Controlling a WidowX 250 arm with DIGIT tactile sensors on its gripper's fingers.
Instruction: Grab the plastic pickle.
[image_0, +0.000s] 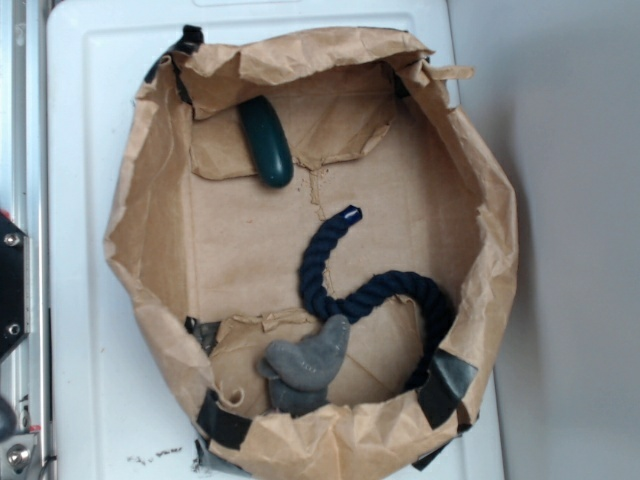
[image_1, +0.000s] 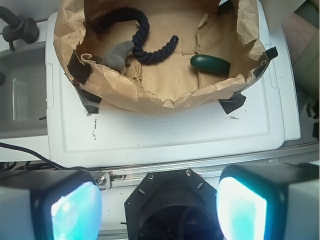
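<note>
The plastic pickle (image_0: 266, 141) is a dark green glossy oblong lying on the floor of a crumpled brown paper bag (image_0: 140, 260), near the bag's far wall. In the wrist view the pickle (image_1: 210, 64) lies at the bag's right side. My gripper (image_1: 159, 205) hangs high above the table's near edge, well short of the bag. Its two pale blue pads (image_1: 75, 210) stand wide apart with nothing between them. The gripper does not show in the exterior view.
A navy twisted rope (image_0: 330, 270) curls across the bag floor. A grey lumpy soft object (image_0: 305, 365) lies beside the rope's middle bend. The bag sits on a white plastic lid (image_1: 165, 135). A metal rail (image_1: 200, 162) and a black mount (image_1: 170, 200) lie under the gripper.
</note>
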